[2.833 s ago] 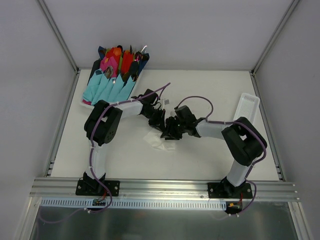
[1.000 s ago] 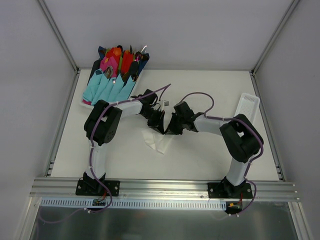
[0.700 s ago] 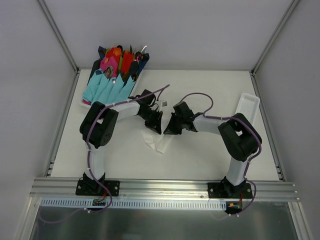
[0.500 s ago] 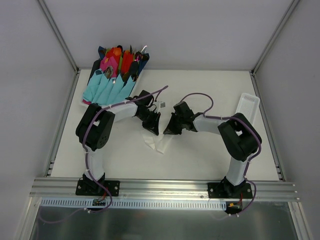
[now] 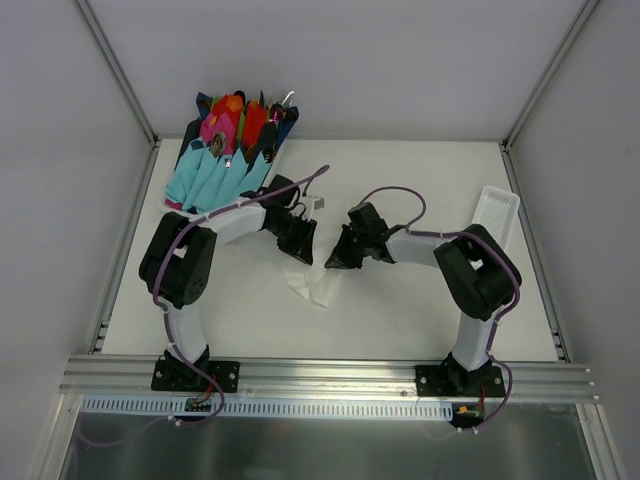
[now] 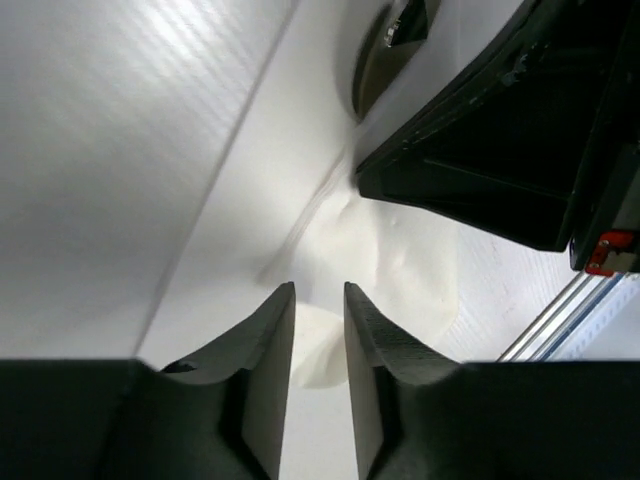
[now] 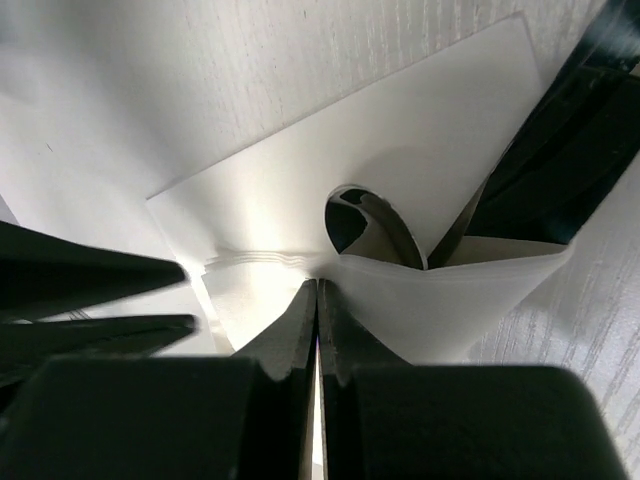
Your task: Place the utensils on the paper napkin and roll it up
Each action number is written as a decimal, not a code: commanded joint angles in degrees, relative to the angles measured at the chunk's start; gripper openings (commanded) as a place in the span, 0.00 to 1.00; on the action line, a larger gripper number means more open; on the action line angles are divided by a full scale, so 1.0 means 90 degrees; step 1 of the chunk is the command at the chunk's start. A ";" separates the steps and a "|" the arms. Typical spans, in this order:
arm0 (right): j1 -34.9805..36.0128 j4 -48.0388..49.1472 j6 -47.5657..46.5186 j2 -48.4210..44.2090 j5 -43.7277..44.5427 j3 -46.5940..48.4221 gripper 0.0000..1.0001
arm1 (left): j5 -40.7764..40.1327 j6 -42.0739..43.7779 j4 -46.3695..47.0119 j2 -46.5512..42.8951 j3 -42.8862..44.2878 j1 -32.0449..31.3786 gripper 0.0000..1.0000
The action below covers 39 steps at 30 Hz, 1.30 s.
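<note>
Jaws of both arms meet over the paper napkin, crumpled near the middle of the surface. From the left wrist, the left jaws stand slightly parted, gripping nothing, the napkin just beyond their tips. From the right wrist, the right jaws are pressed together, pinching a napkin fold; a dark utensil peeks from it.

Coloured napkin bundles sit far left; a white ribbed tray lies right.
</note>
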 commanded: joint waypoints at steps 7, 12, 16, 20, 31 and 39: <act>-0.0004 -0.0307 -0.0057 0.0218 0.0163 -0.0194 0.00 | -0.1020 0.0217 -0.0233 -0.1036 -0.0339 0.0973 0.47; -0.0023 -0.0298 -0.0057 0.0218 0.0154 -0.0243 0.00 | -0.1362 0.0149 -0.0233 -0.0803 -0.0506 0.0973 0.47; -0.0023 -0.0298 -0.0028 0.0208 0.0144 -0.0282 0.00 | -0.1528 -0.0007 -0.0223 -0.0335 -0.0497 0.0983 0.44; -0.0023 -0.0307 -0.0038 0.0198 0.0153 -0.0312 0.00 | -0.1596 -0.0096 -0.0223 -0.0060 -0.0477 0.0944 0.42; -0.0023 -0.0307 -0.0009 0.0227 0.0163 -0.0351 0.00 | -0.1840 0.0051 -0.0243 0.0116 -0.0692 0.0456 0.35; -0.0023 -0.0307 0.0031 0.0237 0.0163 -0.0380 0.00 | -0.1880 0.0129 -0.0448 0.0272 -0.0633 0.0192 0.27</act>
